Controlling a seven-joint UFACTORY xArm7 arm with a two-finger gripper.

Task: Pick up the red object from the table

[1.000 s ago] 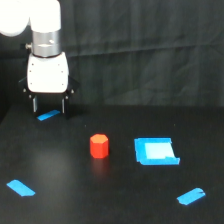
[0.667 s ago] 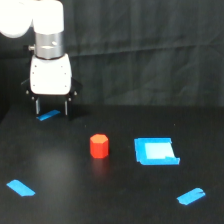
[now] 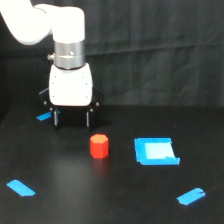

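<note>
The flat matte black worktop [image 3: 115, 200] carries everything. Above its far edge hangs the white arm's pincer [image 3: 71, 119], fingers spread and holding nothing. The blue square piece [image 3: 155, 151] lies at three o'clock from the small red-orange hexagonal block [image 3: 99, 146], which stands just beside the pincer at its five o'clock, apart from it.

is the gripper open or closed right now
Open: the gripper shows two fingers spread apart with an empty gap, above and behind the red object.
</note>
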